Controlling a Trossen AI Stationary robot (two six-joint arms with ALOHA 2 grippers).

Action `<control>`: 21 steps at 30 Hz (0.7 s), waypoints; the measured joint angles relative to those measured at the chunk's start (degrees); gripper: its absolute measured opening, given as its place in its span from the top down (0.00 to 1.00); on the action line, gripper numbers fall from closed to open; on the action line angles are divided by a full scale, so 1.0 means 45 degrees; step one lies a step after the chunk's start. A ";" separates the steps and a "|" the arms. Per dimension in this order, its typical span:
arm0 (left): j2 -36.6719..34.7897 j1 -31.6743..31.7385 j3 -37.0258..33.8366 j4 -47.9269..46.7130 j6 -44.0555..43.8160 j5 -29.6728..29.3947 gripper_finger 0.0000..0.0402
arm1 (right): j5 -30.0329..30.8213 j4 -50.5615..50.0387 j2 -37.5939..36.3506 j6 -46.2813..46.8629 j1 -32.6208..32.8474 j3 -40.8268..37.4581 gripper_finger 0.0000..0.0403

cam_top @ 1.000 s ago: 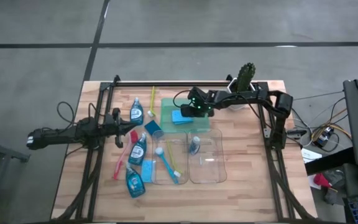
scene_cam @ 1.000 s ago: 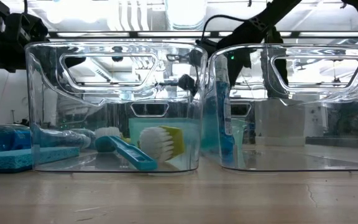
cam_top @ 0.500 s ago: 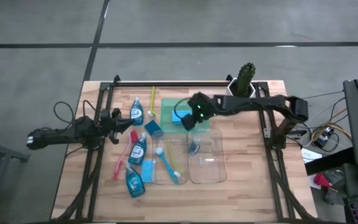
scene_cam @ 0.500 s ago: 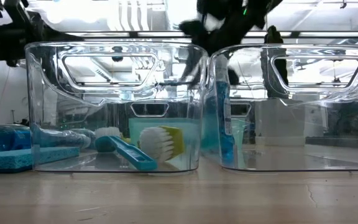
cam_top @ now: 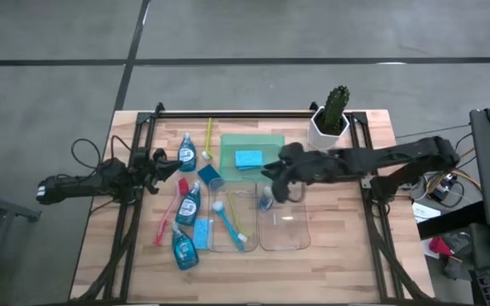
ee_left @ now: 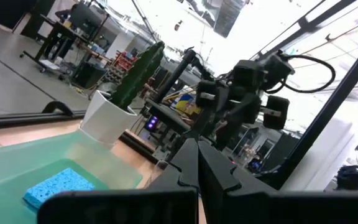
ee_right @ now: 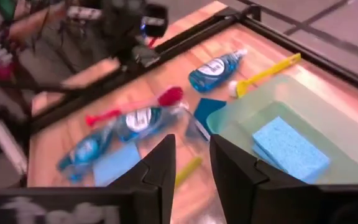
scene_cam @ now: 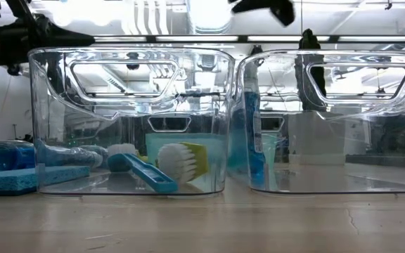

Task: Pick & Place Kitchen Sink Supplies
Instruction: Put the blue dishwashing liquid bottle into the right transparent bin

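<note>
Sponge point(cam_top: 247, 159) on tray point(cam_top: 270, 141); 2 bins point(cam_top: 283, 223) before tray; cactus point(cam_top: 337, 104) right of tray.

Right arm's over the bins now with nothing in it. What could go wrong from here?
1. The right gripper, open and empty, hangs at the right clear bin's rim; a careless descent may clip the wall or topple the upright bottle inside.
2. The loose bottles, sponges and brushes crowd together left of the bins, so a grab there could drag neighbours.
3. The left gripper sits beside that cluster, so the arms might collide.

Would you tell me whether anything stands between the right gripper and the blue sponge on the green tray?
Nothing visible does: the right gripper hovers open near the tray, and the sponge lies alone on it, uncovered.
</note>
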 joint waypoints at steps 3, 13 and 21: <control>0.0000 0.0001 0.0013 -0.0018 0.0000 0.0000 1.00 | 0.0667 -0.0531 -0.0890 -0.0023 0.0548 -0.0050 0.78; 0.0000 0.0003 0.0020 -0.0150 -0.0190 0.0004 1.00 | 0.7465 -0.0754 -0.3351 0.1103 0.2513 -0.2356 0.82; 0.0000 0.0004 0.0035 -0.0037 -0.0774 -0.0020 1.00 | 0.3552 0.2223 -0.5851 0.1559 0.2923 -0.6139 0.82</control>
